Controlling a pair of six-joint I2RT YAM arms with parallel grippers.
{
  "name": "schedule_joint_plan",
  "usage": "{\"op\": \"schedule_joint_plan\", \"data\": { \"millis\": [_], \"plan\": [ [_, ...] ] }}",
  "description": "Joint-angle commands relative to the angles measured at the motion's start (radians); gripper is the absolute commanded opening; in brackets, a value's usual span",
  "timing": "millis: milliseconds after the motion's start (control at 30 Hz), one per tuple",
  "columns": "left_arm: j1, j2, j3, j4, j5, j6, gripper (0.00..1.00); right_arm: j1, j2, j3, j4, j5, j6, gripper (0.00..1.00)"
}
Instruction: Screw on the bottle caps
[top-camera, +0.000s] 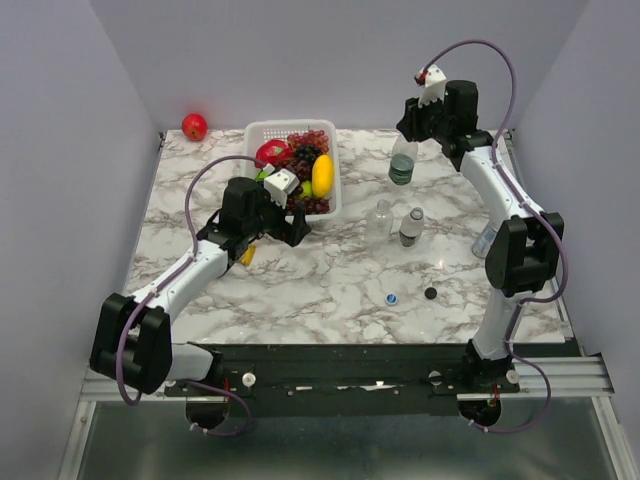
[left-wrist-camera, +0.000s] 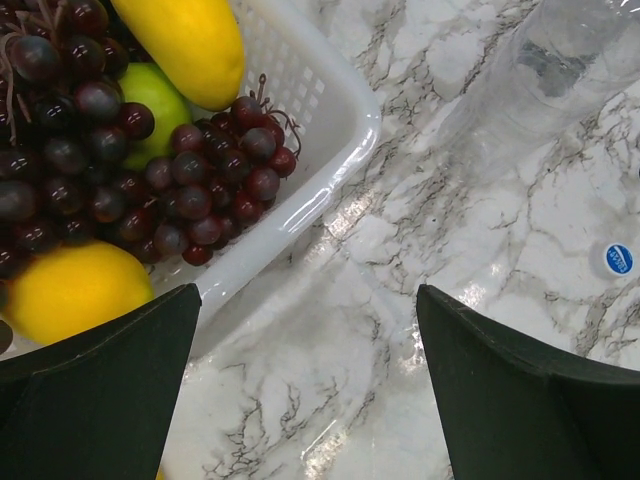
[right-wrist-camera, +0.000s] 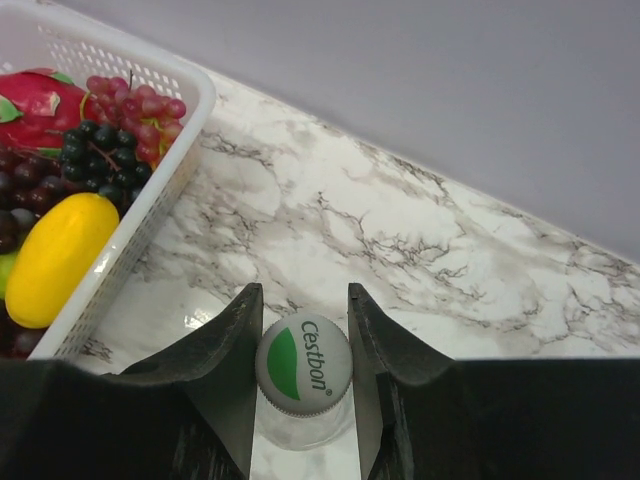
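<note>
A marbled table (top-camera: 330, 280) stands between plain grey walls (top-camera: 330, 60). Right of the white fruit basket (top-camera: 270, 125), the right gripper (right-wrist-camera: 302, 300) pinches the white-green cap (right-wrist-camera: 303, 365) atop a clear bottle (top-camera: 401, 165). The left gripper (left-wrist-camera: 308, 295) gapes wide at the basket's near corner. Nearer the arm bases than the basket, and to its right, the blue cap (top-camera: 391, 298) and black cap (top-camera: 430, 293) lie on the marble.

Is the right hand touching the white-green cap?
Touching: in the right wrist view, the right hand clamps the cap, fingers against both sides, no gap.
</note>
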Motion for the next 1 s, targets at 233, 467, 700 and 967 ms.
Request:
{"op": "schedule_joint_plan", "data": {
  "millis": [233, 467, 700, 967],
  "plan": [
    [0.039, 0.105, 0.139, -0.069, 0.027, 0.051, 0.99, -0.013, 0.026, -0.045, 0.126, -0.036, -0.003, 0.14],
    [0.054, 0.145, 0.177, -0.083, 0.061, 0.054, 0.99, -0.014, 0.039, -0.055, 0.129, -0.021, 0.008, 0.24],
    [0.059, 0.159, 0.194, -0.101, 0.076, 0.060, 0.99, -0.013, 0.050, -0.083, 0.132, -0.022, 0.019, 0.25],
    [0.059, 0.165, 0.196, -0.111, 0.101, 0.063, 0.99, -0.013, 0.043, -0.111, 0.135, -0.014, 0.014, 0.43]
  ]
}}
